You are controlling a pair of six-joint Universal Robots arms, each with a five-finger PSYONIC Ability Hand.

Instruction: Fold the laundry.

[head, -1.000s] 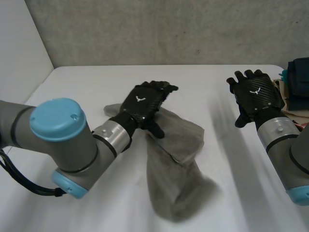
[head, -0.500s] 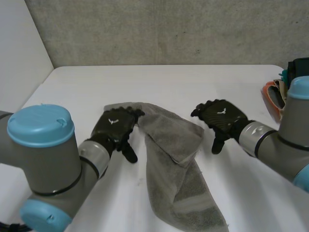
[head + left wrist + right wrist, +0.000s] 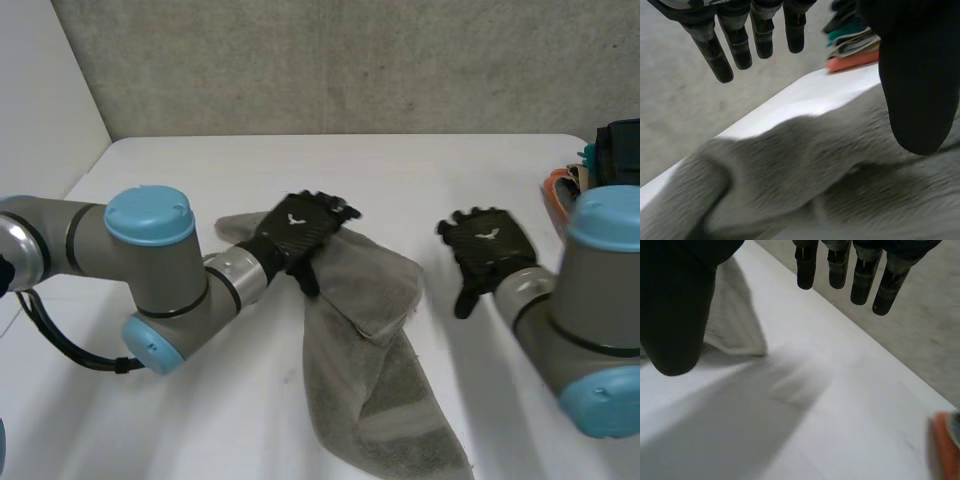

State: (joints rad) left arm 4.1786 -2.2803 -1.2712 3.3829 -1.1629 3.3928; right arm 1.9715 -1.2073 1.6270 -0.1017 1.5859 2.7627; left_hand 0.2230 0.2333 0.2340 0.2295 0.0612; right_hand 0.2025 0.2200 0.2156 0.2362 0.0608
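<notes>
The grey, nubby towel [image 3: 375,330] lies rumpled in a long strip on the smooth white desk [image 3: 400,165]. The left hand [image 3: 300,225] is over its far end and the right hand [image 3: 487,245] is beside it, both with fingers [image 3: 742,50] straight and holding nothing.

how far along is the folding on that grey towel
Done: little. The grey towel lies rumpled, one flap doubled over, not a neat fold. In hand: the left robot hand is over the towel's far corner, fingers straight, gripping nothing; the right robot hand is open over the table beside it. Left: flatten, fold, then the pile of clothes at the table's right end.
</notes>
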